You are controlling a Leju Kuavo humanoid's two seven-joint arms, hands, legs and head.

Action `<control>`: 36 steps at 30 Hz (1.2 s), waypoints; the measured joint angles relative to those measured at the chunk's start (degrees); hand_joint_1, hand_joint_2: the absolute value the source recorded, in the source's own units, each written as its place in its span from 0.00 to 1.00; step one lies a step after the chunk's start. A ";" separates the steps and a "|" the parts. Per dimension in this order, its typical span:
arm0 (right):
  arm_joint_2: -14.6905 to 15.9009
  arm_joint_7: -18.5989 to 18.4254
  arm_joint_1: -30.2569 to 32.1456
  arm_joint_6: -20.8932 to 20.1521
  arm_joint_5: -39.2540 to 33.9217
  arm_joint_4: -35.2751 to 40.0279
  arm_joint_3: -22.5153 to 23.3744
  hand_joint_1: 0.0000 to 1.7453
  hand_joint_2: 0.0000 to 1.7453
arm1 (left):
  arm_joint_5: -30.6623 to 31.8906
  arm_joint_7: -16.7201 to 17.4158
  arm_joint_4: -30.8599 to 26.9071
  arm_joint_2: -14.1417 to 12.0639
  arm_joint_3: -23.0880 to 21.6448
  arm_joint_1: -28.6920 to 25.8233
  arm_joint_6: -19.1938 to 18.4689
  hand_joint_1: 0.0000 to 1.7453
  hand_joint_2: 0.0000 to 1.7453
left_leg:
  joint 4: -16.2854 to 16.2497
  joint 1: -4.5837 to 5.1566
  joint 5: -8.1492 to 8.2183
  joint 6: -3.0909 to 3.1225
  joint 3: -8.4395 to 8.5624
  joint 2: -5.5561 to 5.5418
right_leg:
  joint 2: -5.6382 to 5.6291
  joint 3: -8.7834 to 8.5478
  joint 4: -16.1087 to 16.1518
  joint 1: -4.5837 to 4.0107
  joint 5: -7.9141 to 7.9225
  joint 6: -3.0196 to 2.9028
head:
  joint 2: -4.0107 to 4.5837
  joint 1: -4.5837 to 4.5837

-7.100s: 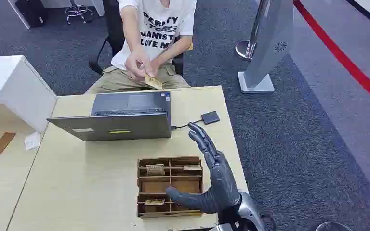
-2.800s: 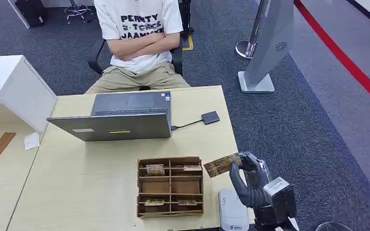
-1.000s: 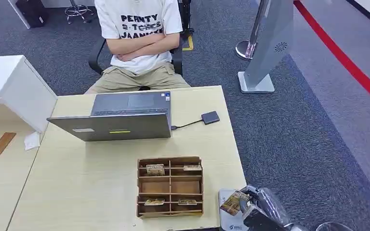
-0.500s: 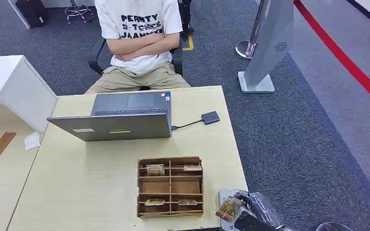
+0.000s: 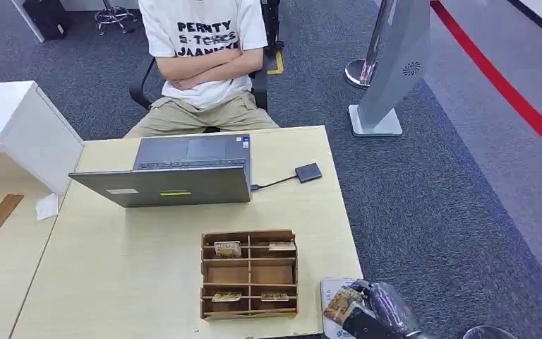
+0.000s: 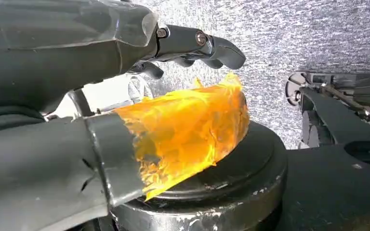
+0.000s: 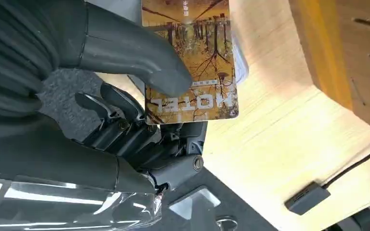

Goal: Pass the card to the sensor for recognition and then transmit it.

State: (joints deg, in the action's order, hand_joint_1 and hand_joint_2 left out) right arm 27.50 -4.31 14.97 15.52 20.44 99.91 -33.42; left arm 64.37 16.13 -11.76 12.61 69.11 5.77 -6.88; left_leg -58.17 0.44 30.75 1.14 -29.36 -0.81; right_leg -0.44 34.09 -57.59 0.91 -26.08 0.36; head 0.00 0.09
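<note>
Laptop (image 5: 176,171) at table (image 5: 113,268) far edge, organizer (image 5: 249,273) nearer, sensor (image 5: 332,311) right of organizer.

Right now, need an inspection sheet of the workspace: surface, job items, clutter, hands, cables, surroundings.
Surface: light wood table, bare in the near-left part.
Job's things: card held over the white sensor at the table's near right corner; whether they touch is unclear.
Clutter: wooden divided tray with a few cards in it; open laptop.
Hands: right robot hand pinches the card; left robot hand holds nothing, fingers apart.
Cables: black lead from the laptop to a small dark box.
Surroundings: seated person, arms crossed; grey kiosk stand; white cabinet.
</note>
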 joint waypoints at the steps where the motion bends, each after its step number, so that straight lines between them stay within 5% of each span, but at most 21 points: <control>1: 0.04 -0.11 -0.05 -0.02 0.11 -0.02 -0.07 1.00 1.00 | 0.00 0.02 0.00 0.00 0.00 0.00 0.00 0.00 0.00 | 0.00 0.00 0.00 0.00 0.00 0.00 | 0.00 0.00 0.00 0.00 0.00 0.00 | 0.00 -0.02; 36: 0.09 -3.45 -3.31 0.07 4.20 -2.82 -3.02 1.00 1.00 | 0.07 0.13 0.00 -0.02 0.00 0.00 -0.22 0.00 0.00 | 0.00 0.00 0.00 0.00 0.01 0.00 | 0.00 0.00 0.00 0.00 0.00 0.00 | 0.00 -0.02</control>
State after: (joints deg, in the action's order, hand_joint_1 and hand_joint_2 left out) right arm 27.58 -7.76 11.66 15.58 24.63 97.09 -36.44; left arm 64.43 16.26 -11.76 12.59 69.11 5.77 -7.10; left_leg -58.17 0.45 30.74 1.14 -29.35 -0.82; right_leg -0.44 34.08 -57.59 0.91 -26.08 0.36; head 0.00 0.07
